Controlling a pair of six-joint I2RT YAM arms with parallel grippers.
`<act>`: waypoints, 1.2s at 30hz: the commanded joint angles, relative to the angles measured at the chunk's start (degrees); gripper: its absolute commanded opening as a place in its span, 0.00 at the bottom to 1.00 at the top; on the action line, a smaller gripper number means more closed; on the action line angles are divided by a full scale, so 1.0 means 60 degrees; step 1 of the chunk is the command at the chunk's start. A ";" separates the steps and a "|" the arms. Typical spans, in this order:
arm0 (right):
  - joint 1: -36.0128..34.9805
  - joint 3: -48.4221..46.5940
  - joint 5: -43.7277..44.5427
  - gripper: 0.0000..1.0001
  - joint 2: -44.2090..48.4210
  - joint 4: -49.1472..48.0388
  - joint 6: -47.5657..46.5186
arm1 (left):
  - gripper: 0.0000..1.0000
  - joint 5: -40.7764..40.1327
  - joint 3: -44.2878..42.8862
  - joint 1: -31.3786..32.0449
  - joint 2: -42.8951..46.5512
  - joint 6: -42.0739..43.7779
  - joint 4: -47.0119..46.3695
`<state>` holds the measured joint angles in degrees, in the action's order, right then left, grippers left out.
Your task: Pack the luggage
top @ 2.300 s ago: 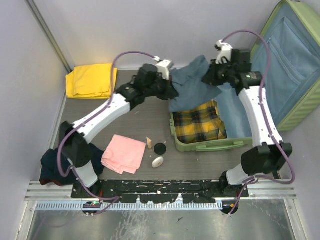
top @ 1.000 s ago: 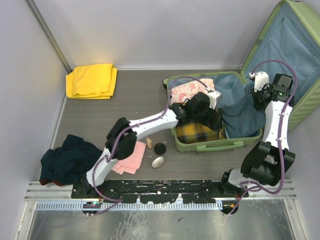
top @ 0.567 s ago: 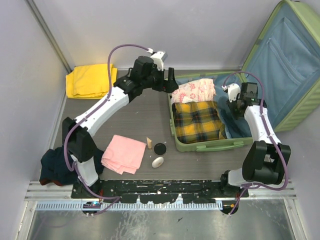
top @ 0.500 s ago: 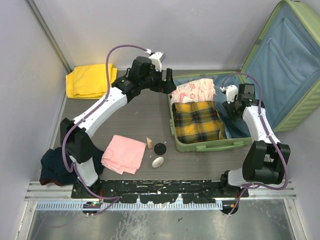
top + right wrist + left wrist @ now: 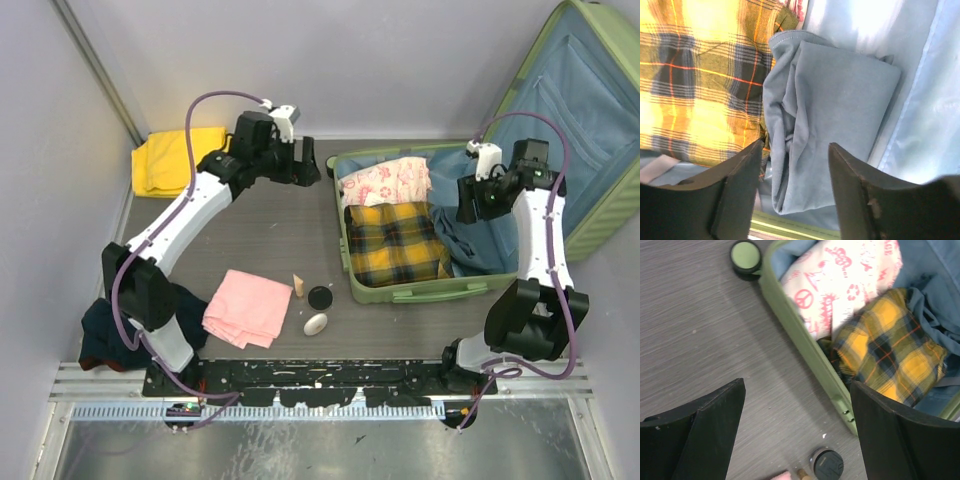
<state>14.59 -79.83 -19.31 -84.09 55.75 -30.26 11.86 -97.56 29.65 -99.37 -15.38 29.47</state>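
Now, left gripper point(image 5: 797, 385) agape beside luggage point(image 5: 410, 293) — right gripper point(image 5: 796, 145) over it

Both arms stretch forward.
Left hand point(image 5: 796, 395) gapes wide; right hand point(image 5: 794, 152) stands parted; both point downward.

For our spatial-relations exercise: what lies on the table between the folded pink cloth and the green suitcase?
Top view shows a tan wedge, a black disc and a white oval.
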 commanded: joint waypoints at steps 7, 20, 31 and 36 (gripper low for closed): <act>0.0363 0.1732 -0.0101 0.40 -0.0406 0.0005 -0.0201 | 0.87 0.0496 0.0290 -0.2359 0.0520 0.0340 0.0419; 0.0691 0.2176 0.0555 0.47 -0.1437 -0.1746 0.0096 | 0.84 0.3978 0.0111 -0.4268 -0.0908 0.5474 0.5560; 0.0960 0.0094 -0.0856 0.81 -0.0836 -0.0090 -0.0341 | 0.84 0.4755 0.1737 -0.3919 -0.1148 1.1093 0.7837; 0.0976 -0.0786 -0.1779 0.97 -0.0647 0.0442 -0.0119 | 0.84 0.4560 0.1990 -0.3416 -0.1704 1.1896 0.7978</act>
<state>20.38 -79.24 -23.49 -91.55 55.07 -31.22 37.30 -86.83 6.94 -107.57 47.27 74.50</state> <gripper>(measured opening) 0.925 0.844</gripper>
